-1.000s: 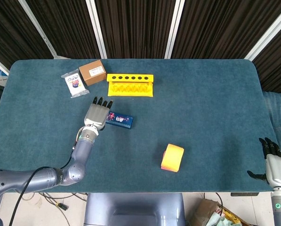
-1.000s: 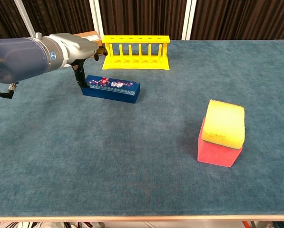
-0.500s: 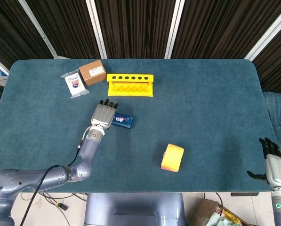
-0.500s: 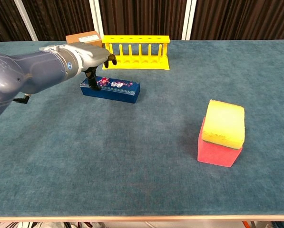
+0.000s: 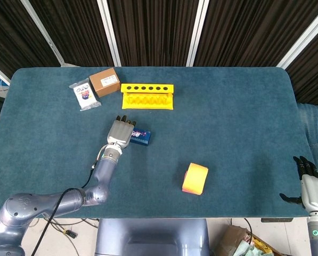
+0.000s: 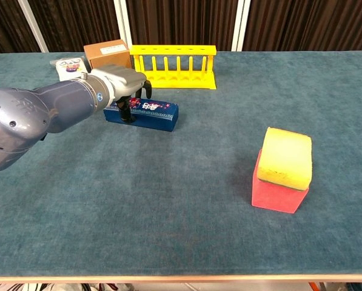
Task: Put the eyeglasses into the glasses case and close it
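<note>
The left hand [image 5: 121, 132] lay over the near end of the blue glasses case [image 6: 149, 114], fingers curled down onto its top, not clearly gripping it. The right hand [image 5: 309, 184] hung open off the surface's [image 5: 228, 122] edge, well apart.

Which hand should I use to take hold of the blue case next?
Left. The left hand is already over the near end of the blue case, while the right hand sits off the table's near right corner.
</note>
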`<act>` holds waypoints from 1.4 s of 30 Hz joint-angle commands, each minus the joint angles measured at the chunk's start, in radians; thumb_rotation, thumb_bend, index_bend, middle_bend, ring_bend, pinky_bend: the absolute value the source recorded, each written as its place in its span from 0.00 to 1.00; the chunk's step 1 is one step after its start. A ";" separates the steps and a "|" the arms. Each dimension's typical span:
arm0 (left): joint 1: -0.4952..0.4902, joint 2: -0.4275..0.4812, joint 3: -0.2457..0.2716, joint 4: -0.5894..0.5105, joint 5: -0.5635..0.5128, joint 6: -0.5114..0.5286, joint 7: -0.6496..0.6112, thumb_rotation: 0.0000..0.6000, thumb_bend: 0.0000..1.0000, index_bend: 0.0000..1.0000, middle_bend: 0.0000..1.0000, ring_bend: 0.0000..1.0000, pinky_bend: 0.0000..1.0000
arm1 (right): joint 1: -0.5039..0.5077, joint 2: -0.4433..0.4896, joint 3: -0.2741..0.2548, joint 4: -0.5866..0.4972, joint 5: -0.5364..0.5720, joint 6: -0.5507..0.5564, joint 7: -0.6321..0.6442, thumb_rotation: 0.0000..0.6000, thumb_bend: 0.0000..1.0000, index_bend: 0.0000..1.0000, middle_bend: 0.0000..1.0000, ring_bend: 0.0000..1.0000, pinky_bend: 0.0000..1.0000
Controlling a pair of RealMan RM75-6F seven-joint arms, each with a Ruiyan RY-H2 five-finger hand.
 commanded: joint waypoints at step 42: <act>0.507 0.619 0.319 -1.005 0.552 0.665 -0.239 1.00 0.29 0.00 0.03 0.03 0.11 | -0.019 -0.036 -0.002 0.064 -0.204 0.101 0.149 1.00 0.00 0.00 0.00 0.00 0.21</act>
